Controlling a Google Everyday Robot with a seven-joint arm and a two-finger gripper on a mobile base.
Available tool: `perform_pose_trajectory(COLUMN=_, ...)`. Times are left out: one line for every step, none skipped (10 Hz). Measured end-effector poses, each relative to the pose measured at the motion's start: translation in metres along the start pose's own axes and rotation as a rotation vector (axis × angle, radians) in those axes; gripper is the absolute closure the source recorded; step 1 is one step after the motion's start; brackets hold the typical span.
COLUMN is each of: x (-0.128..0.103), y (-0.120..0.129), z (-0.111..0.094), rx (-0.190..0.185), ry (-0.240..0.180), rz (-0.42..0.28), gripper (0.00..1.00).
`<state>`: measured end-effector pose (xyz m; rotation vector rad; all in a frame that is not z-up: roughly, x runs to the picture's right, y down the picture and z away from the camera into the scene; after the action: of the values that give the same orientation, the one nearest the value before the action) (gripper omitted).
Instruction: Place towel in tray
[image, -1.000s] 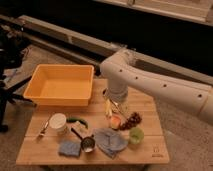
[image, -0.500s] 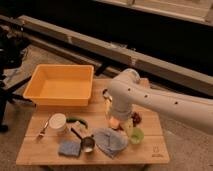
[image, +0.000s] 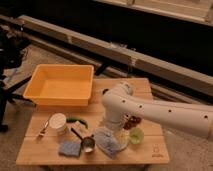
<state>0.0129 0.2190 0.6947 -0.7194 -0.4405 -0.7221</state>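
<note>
The towel (image: 107, 143) is a crumpled grey-blue cloth lying at the front middle of the wooden table (image: 150, 152). The yellow tray (image: 61, 86) stands open at the back left of the table. My white arm reaches in from the right and bends down. Its gripper (image: 114, 131) points down right over the far edge of the towel, partly hidden by the wrist. I cannot tell whether it touches the cloth.
A blue square sponge (image: 69, 148) and a metal measuring cup (image: 88, 144) lie left of the towel. A white cup (image: 58, 122), a green pepper (image: 78, 120) and a spoon (image: 42, 130) sit further left. A green cup (image: 136, 135) and dark red fruit (image: 133, 121) are on the right.
My arm has swung forward and lower over the table, bringing the gripper down toward the towel. The objects on the table have not moved.
</note>
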Motion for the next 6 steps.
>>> perform_pose_trajectory(x=-0.001, y=0.002, z=0.008, rx=-0.002, ry=-0.007, rz=-0.006, gripper=0.2)
perform_pose_trajectory(x=0.001, y=0.004, z=0.014, rx=-0.002, ry=-0.011, rz=-0.007, gripper=0.2)
perform_pose_trajectory(x=0.004, y=0.007, z=0.024, rx=-0.009, ry=-0.018, rz=-0.009, gripper=0.2)
perform_pose_trajectory(x=0.006, y=0.007, z=0.031, rx=-0.013, ry=-0.022, rz=-0.011, gripper=0.2)
perform_pose_trajectory(x=0.009, y=0.007, z=0.04, rx=-0.02, ry=-0.025, rz=-0.011, gripper=0.2)
perform_pose_trajectory(x=0.012, y=0.006, z=0.051, rx=-0.029, ry=-0.029, rz=-0.008, gripper=0.2)
